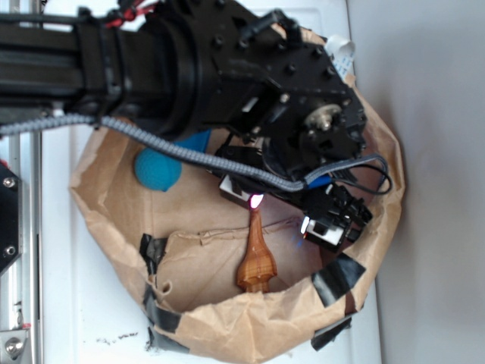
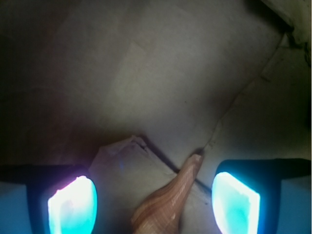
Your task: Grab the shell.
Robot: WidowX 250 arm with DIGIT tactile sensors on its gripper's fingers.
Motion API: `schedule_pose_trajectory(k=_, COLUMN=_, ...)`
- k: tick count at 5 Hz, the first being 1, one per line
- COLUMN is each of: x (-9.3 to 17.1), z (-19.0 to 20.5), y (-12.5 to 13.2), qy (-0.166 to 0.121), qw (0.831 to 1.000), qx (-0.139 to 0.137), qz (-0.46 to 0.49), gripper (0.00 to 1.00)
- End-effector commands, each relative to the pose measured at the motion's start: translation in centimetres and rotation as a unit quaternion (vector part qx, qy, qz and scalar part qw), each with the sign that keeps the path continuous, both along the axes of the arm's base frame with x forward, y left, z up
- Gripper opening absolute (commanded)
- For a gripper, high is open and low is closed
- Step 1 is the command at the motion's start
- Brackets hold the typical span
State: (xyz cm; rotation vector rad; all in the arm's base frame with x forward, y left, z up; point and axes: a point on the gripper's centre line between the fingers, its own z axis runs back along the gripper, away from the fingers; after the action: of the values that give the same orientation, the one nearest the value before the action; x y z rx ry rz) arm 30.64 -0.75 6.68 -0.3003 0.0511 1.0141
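Between spread fingers of gripper (image 2: 153, 202): shell (image 2: 163, 204), long axis along finger gap, spire forward, on paper bag (image 1: 227, 334) floor.

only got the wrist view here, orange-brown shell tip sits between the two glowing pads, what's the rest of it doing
Observer: The glossy orange-brown spiral shell lies flat on the brown paper bag lining, its wide ribbed end pointing away from the gripper.
Operator: anything else nearby
Observer: A blue ball sits by the bag's left wall, apart from the shell.
Operator: jaws straddling it?
Observer: The exterior view shows the jaws open over the thin spire end only, not the wide body.
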Motion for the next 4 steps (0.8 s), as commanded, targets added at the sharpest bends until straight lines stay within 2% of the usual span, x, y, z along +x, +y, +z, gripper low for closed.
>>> schedule_pose_trajectory(k=1, x=0.4, z=1.3, y=0.3, qy=-0.026, qw=1.0, qx=0.003, qz=0.002, gripper=1.0)
schedule_pose_trajectory(k=2, x=-0.1, z=1.5, y=-1.9, qy=0.018, qw=0.996, qx=0.028, qz=0.088, gripper=1.0)
schedule_pose_trajectory(k=3, x=-0.3, z=0.8, y=-3.6, qy=0.038, qw=0.991, qx=0.032, qz=0.122, gripper=1.0)
schedule_pose_trajectory(k=4, x=0.4, z=-0.2, y=-4.6, qy=0.047, qw=0.991, qx=0.047, qz=0.12, gripper=1.0)
